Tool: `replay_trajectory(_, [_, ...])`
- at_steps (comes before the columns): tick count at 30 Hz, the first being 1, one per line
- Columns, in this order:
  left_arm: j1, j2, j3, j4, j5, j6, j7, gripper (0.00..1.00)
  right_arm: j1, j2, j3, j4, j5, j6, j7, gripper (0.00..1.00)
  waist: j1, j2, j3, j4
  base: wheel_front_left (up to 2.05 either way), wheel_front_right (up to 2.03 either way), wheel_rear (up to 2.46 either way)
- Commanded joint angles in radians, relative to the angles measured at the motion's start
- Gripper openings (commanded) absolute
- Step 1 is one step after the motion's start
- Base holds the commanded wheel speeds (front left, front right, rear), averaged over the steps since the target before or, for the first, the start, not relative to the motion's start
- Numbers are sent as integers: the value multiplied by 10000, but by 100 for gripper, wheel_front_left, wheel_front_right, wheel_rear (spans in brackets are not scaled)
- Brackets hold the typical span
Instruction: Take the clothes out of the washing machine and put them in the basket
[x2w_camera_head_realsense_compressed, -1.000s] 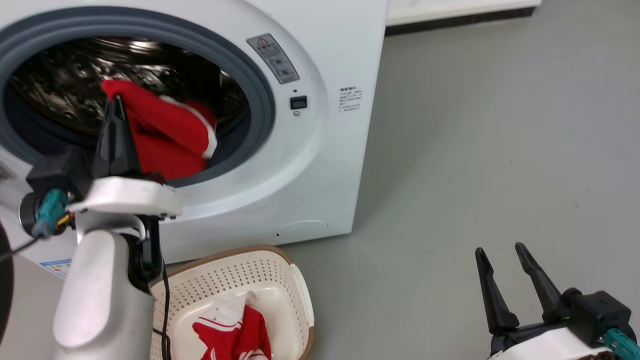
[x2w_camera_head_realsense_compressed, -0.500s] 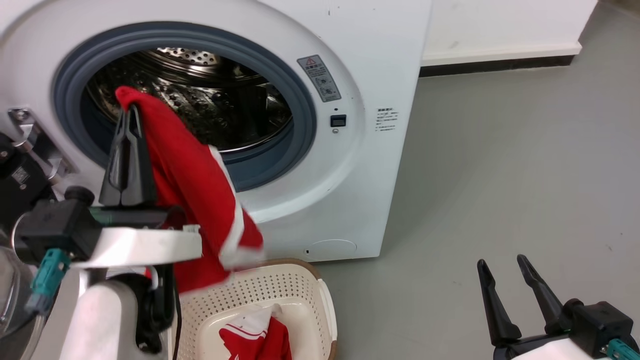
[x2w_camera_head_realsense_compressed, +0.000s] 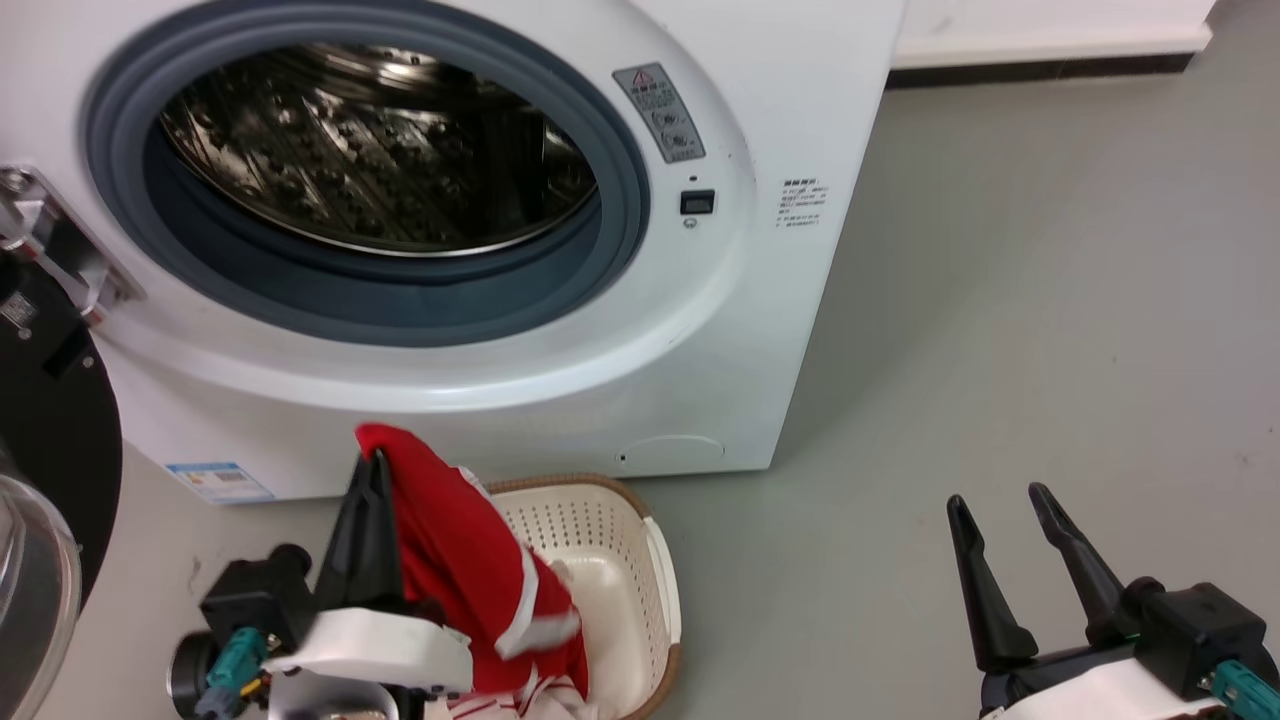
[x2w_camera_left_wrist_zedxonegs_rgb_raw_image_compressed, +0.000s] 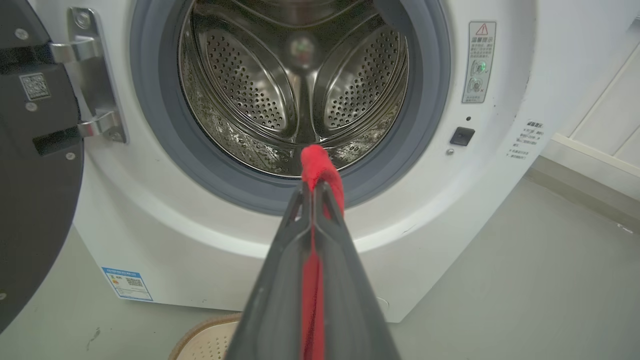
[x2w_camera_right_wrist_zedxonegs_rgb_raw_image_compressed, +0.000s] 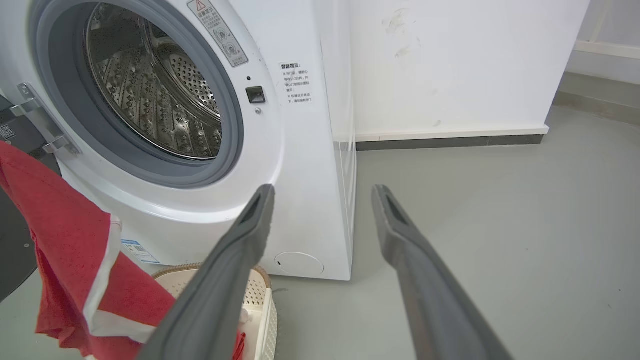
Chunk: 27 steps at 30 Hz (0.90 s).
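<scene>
Left gripper (x2w_camera_head_realsense_compressed: 370, 470) fingers pinch the red garment (x2w_camera_head_realsense_compressed: 470, 575) by its top fold; it hangs long axis downward, just right of them, over the basket (x2w_camera_head_realsense_compressed: 664, 580); right gripper (x2w_camera_head_realsense_compressed: 998, 498) fingers spread, empty.

The washing machine (x2w_camera_head_realsense_compressed: 780, 330) has a smooth, glossy white front. At upper left of the head view its drum (x2w_camera_head_realsense_compressed: 380, 150) is bright perforated steel inside a matt grey seal (x2w_camera_head_realsense_compressed: 620, 230). The red garment (x2w_camera_head_realsense_compressed: 450, 560) is soft, napped cloth; the basket (x2w_camera_head_realsense_compressed: 600, 530) — pale perforated plastic, smooth, with a woven-look brown rim. The floor (x2w_camera_head_realsense_compressed: 1000, 350) is smooth, matt grey.
</scene>
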Motion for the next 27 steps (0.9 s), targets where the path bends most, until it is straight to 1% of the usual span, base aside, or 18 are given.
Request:
replay_trajectory(1, [30, -72, -10, 522, -104, -75, -301, 0, -186, 5, 32, -55, -59, -3, 37, 100, 0, 0, 418, 8, 0, 0, 0])
replay_trajectory(8, [-860, -407, -180, 3044, -491, -482, -1143, 0, -754, 5, 182, -244, -157, -3, -15, 100, 0, 0, 1892, -74, 0, 0, 0])
replay_trajectory(14, [-2251, -554, -202, 4919, -425, -795, -1384, 0, -1430, 5, 307, -217, -192, -3, -168, 100, 0, 0, 3361, -264, 0, 0, 0])
replay_trajectory(16, [-2831, -576, -57, 5424, -349, -879, -1402, 0, -1675, 5, 335, -181, -182, -3, -238, 100, 0, 0, 3878, -342, 0, 0, 0])
replay_trajectory(21, [-3972, -594, 508, 6861, -127, -883, -1389, 0, -2236, 8, 531, -23, -157, -3, -423, 100, 0, 0, 4967, -672, 0, 0, 0])
replay_trajectory(27, [-4927, -216, 1187, 8636, 215, -880, -1391, 0, -2740, 6, 677, 227, 4, -3, -711, 100, 0, 0, 5925, -1200, 0, 0, 0])
